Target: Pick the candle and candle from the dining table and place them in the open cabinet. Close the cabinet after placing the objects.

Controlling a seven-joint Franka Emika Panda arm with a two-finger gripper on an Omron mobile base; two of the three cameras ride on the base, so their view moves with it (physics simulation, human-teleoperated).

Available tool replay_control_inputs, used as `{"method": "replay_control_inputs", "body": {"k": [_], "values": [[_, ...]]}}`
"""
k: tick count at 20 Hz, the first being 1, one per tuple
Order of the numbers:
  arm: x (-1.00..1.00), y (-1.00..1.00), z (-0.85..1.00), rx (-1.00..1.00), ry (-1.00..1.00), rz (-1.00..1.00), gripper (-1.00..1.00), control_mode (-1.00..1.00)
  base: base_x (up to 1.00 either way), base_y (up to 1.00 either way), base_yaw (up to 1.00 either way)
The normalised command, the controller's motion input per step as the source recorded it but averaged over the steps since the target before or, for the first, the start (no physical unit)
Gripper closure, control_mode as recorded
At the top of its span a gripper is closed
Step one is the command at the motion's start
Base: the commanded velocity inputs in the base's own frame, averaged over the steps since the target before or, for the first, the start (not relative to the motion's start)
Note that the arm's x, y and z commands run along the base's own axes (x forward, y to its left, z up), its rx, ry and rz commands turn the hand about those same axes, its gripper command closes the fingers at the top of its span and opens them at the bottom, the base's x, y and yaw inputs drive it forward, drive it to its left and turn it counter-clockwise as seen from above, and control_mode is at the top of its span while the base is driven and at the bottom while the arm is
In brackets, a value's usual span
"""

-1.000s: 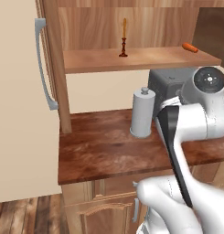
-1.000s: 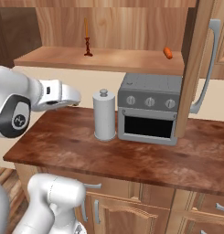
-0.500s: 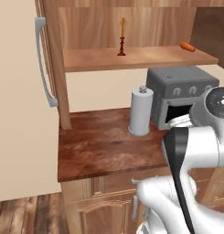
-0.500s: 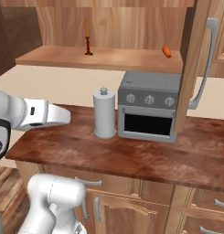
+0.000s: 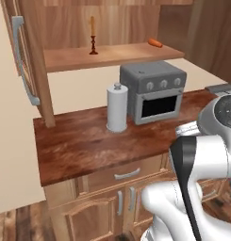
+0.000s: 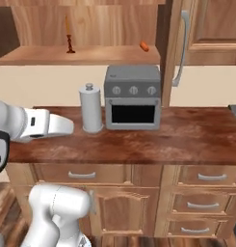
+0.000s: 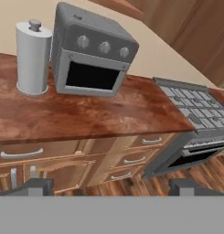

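A thin orange candle (image 5: 93, 34) on a dark red holder stands upright on the shelf of the open cabinet (image 5: 112, 57), and shows again as the candle (image 6: 68, 37) in the cabinet (image 6: 81, 56) in the right base view. The cabinet door (image 5: 27, 52) stands swung out, with a long grey bar handle (image 6: 181, 48). My gripper (image 7: 112, 186) is open with nothing between its fingertips (image 7: 38, 185). It hangs low in front of the counter, well below and away from the shelf. The dining table is out of view.
A grey toaster oven (image 5: 152, 90) and a white paper towel roll (image 5: 117, 108) stand on the wood counter (image 5: 84, 146) under the cabinet. A small orange thing (image 5: 155, 43) lies on the shelf's right end. A stove (image 7: 195, 114) adjoins the counter. Drawers and cupboard doors (image 6: 138, 193) sit below.
Both base views have shifted, so the base has moved; the counter and oven now sit further left in the picture. My arm has swung lower. The jaws have stayed open.
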Motion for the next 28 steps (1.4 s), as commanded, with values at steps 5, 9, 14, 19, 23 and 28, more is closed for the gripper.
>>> {"method": "replay_control_inputs", "body": {"k": [5, 9, 14, 19, 23, 28], "values": [[0.00, 0.00, 0.00, 0.00, 0.00, 0.00, -1.00, 1.00, -0.65, 0.00, -0.50], [0.00, 0.00, 0.00, 0.00, 0.00, 0.00, -1.00, 1.00, -0.72, 0.00, -0.52], [0.00, 0.00, 0.00, 0.00, 0.00, 0.00, -1.00, 1.00, -0.38, 0.00, -0.54], [0.00, 0.00, 0.00, 0.00, 0.00, 0.00, -1.00, 1.00, 0.01, 0.00, -0.54], [0.00, 0.00, 0.00, 0.00, 0.00, 0.00, -1.00, 1.00, 0.16, 0.00, -0.54], [0.00, 0.00, 0.00, 0.00, 0.00, 0.00, -1.00, 1.00, 0.24, 0.02, -0.59]]}}
